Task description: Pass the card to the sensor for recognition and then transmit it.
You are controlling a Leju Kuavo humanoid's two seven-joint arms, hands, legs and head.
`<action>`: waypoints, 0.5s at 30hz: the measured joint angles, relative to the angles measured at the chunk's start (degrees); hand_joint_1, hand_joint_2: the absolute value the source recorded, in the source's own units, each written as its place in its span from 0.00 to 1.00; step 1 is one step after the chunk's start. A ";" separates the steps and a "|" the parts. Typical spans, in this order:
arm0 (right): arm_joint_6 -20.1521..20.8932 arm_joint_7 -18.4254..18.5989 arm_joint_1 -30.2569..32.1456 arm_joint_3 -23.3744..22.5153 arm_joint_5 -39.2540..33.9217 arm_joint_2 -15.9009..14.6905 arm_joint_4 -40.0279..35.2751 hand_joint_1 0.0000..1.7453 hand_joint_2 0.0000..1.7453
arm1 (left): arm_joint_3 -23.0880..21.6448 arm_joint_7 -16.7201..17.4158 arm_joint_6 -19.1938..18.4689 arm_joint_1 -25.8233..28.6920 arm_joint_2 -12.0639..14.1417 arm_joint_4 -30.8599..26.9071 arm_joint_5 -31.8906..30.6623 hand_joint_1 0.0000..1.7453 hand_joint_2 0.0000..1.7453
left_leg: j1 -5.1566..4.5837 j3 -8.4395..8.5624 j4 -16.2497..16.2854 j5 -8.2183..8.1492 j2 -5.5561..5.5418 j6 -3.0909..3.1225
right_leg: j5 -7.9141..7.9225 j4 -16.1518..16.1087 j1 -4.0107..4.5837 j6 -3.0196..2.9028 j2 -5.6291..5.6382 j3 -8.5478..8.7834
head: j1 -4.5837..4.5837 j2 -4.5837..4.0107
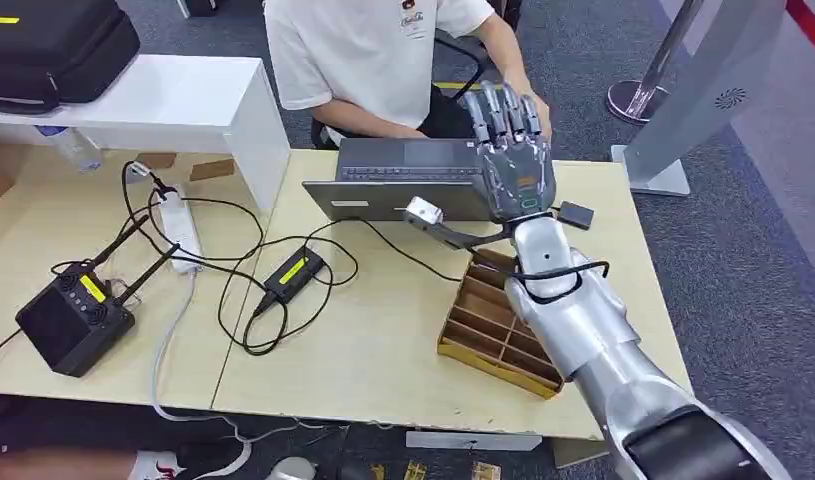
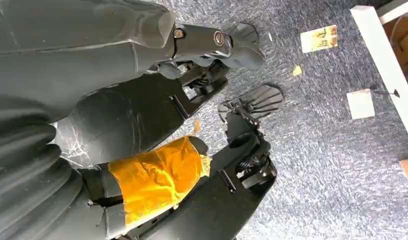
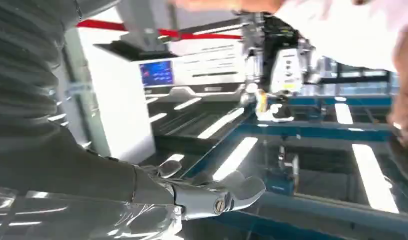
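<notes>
Right hand (image 1: 513, 150) raised over the far side of the table (image 1: 383, 340), fingers (image 1: 503, 110) straight and spread, palm turned away from the head camera; nothing visibly held in it. It sits in front of the open laptop (image 1: 408, 180) and close to the person (image 1: 383, 60) in a white shirt seated across the table. Person's hand just behind the fingertips; whether they touch cannot be told. Card not made out at the right hand; whether one lies against the hidden palm cannot be told. Small dark square sensor (image 1: 576, 214) lies flat on the table just right of the wrist. Wooden divided tray (image 1: 488, 320) sits under the silver forearm, near the table's front right.

Left hand (image 2: 156, 170) hangs low over grey carpet (image 2: 332, 150); dark fingers (image 2: 242, 170) apart, nothing between them.

Table left half: power strip (image 1: 178, 230), black cables, small black box with yellow label (image 1: 295, 272), black device with antennas (image 1: 73, 320).
</notes>
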 joint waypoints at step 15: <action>1.62 12.75 -2.53 -2.82 6.28 -19.68 14.56 0.00 1.00 | -0.63 -0.83 -0.94 1.57 -0.44 -2.58 0.70 0.00 1.00 | -0.03 -1.69 0.81 0.14 -0.12 0.62 | 0.56 -0.17 -0.19 0.89 -0.08 -0.99 | 0.02 0.00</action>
